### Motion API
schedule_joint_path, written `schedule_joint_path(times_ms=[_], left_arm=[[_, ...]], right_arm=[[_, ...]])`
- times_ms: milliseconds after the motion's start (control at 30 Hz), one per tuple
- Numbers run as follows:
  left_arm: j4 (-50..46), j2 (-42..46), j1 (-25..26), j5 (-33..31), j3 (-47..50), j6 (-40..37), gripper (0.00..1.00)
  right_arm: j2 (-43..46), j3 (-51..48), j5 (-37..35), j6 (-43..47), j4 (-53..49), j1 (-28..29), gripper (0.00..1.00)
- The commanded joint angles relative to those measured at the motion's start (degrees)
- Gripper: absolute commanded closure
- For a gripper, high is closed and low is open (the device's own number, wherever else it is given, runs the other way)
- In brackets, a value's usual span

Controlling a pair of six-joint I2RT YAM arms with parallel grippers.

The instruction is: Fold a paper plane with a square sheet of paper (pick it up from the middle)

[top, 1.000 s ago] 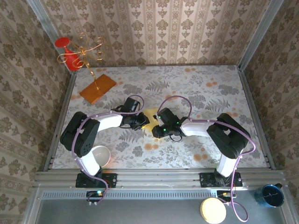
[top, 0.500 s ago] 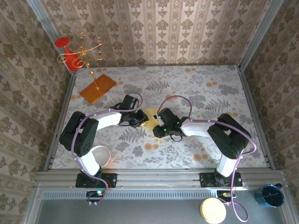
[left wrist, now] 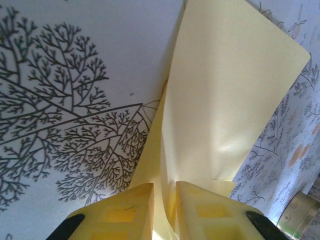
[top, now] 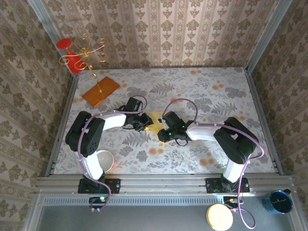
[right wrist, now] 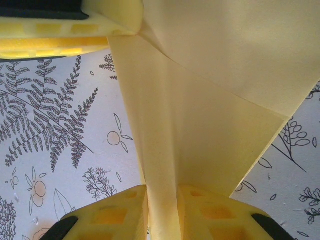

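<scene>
The pale-yellow sheet of paper point(top: 155, 118) hangs just above the table's middle, folded with a crease running along it point(right wrist: 200, 125). Whether it has the plane's pointed shape I cannot tell. My left gripper point(top: 143, 125) is shut on one end; in the left wrist view the paper point(left wrist: 225, 90) rises from between the yellow fingers point(left wrist: 165, 192). My right gripper point(top: 161, 131) is shut on the other end, a folded strip pinched between its pads point(right wrist: 162, 192). The left gripper's yellow finger point(right wrist: 75, 35) shows at the top left of the right wrist view.
An orange board point(top: 100, 91) with a gold wire stand lies at the back left, near a red object point(top: 70, 57) in the corner. A white bowl point(top: 102, 161) sits by the left arm's base. A cream lid point(top: 219, 216) and a blue cup point(top: 280, 200) lie off the table, front right.
The left arm has shifted its elbow and wrist slightly, covering more of the white bowl. Both grippers keep their pinch on the paper. The right arm has barely moved.
</scene>
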State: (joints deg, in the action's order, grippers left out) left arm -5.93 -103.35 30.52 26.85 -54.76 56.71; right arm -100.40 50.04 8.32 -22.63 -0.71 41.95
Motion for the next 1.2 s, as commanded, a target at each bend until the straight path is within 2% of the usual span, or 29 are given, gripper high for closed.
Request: schedule_joint_path(times_ms=[0, 200, 333, 567, 667, 1167], left_arm=[[0.8, -0.4, -0.5, 1.4, -1.7, -1.1, 0.84], [0.5, 0.8, -0.6, 1.3, -1.7, -0.3, 0.97], [-3.2, 3.8, 0.4, -1.9, -2.6, 0.5, 0.98], [-9.4, 6.8, 4.3, -10.3, -5.8, 4.5, 0.98], [-10.2, 6.5, 5.1, -11.9, -6.6, 5.8, 0.98], [-10.0, 6.2, 6.3, -13.0, -7.0, 8.2, 0.98]], right_arm=[[0.2, -1.0, -1.7, 0.9, -1.5, 0.3, 0.76], [2.3, -0.5, -3.1, 1.6, -3.2, 0.3, 0.71], [6.2, -0.3, -7.7, 1.2, -6.0, 1.0, 0.63], [9.2, -0.3, -21.3, 0.3, -7.9, 6.1, 0.62], [9.7, -0.2, -24.9, -0.4, -7.1, 7.9, 0.61], [1.9, 3.2, -27.8, -4.4, -2.6, 10.6, 0.63]])
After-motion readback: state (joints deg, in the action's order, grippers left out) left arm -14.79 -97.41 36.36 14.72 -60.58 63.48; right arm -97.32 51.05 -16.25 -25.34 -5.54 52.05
